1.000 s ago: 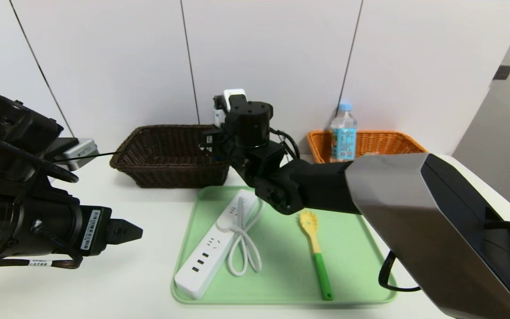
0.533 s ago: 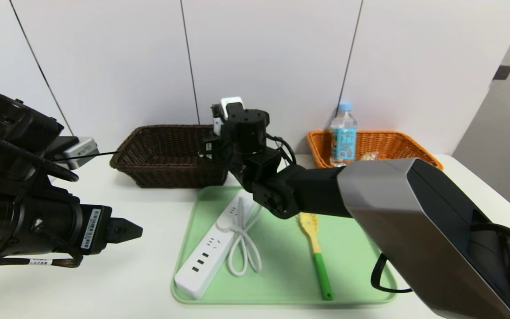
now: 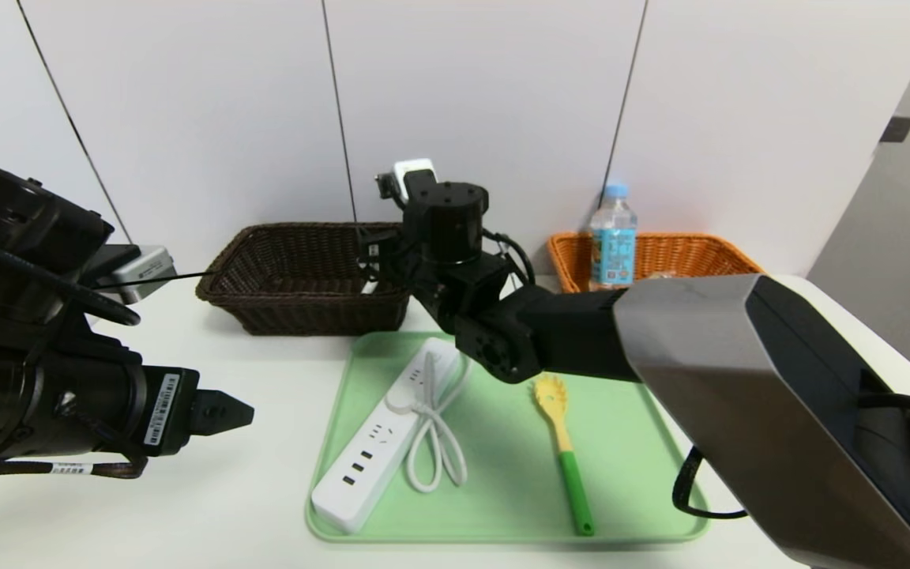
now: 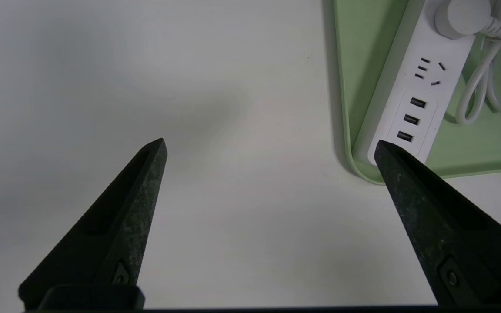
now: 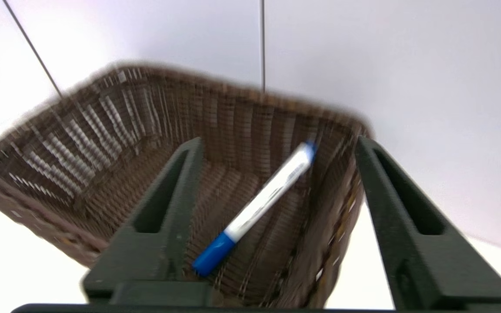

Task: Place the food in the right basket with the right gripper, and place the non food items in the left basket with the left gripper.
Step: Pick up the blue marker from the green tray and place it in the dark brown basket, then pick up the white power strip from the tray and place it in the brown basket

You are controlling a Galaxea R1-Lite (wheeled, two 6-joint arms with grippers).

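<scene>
Right claw (image 5: 276,143) agape, white table (image 3: 250,363), pale wall (image 3: 486,95)

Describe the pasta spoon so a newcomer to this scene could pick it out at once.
Find the green tray at the middle of the white table. The pasta spoon lies on its right half, beside the white power strip. It alone is yellow-headed with a green handle.

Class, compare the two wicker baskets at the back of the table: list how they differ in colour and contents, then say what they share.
Colour: the left basket is dark brown; the right basket is orange-tan.
Contents: the left basket holds a marker lying aslant; the right basket holds an upright water bottle.
Surroundings: the right gripper is open over the left basket; no gripper is over the right basket.
Shared: both are rectangular, woven, and stand against the wall.
</scene>
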